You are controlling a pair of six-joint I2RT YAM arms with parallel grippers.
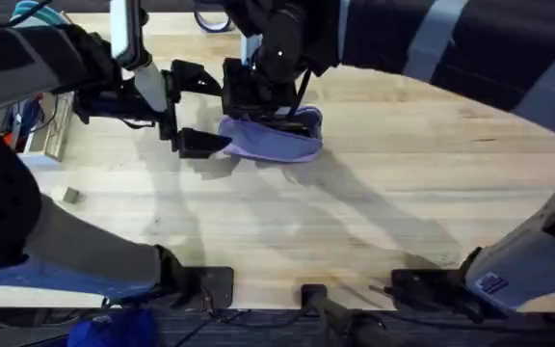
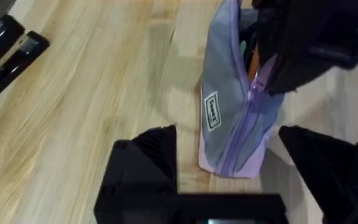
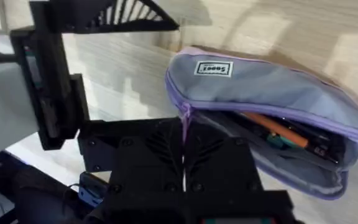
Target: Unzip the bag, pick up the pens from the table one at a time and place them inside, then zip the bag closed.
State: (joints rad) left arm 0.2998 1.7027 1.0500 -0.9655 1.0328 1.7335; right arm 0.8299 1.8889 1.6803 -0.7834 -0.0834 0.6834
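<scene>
Near edge of the table (image 1: 374, 212): bare plank, with only the arm bases along it.

Mid-table, toward the far edge and left of centre: the bag (image 1: 276, 140), lavender pouch, lying on the tabletop with its length running left to right. Both arms meet over it.

Left gripper (image 1: 189, 108) sits at the bag's left end. Fingers spread wide apart, one on the near side, one on the far side. In the left wrist view the two black fingers (image 2: 143, 163) flank the pouch's end; bag end (image 2: 235, 134) lies between them, no clear contact on either side.

Right gripper (image 1: 258, 101) reaches across from the far side and comes down on the bag's top edge. In the right wrist view its fingers (image 3: 151, 155) are pressed together, with the purple zipper pull (image 3: 184, 121) pinched in the seam between them.

Bag mouth is open along the zipper over the stretch right of the pull. Inside: the orange pen (image 3: 277, 129) lying lengthwise, with dark contents beside it that I cannot identify. A white label patch (image 3: 214, 68) shows on the upper side panel.

Far left, beyond the left arm: a small beige block on the tabletop, well apart from the bag.
</scene>
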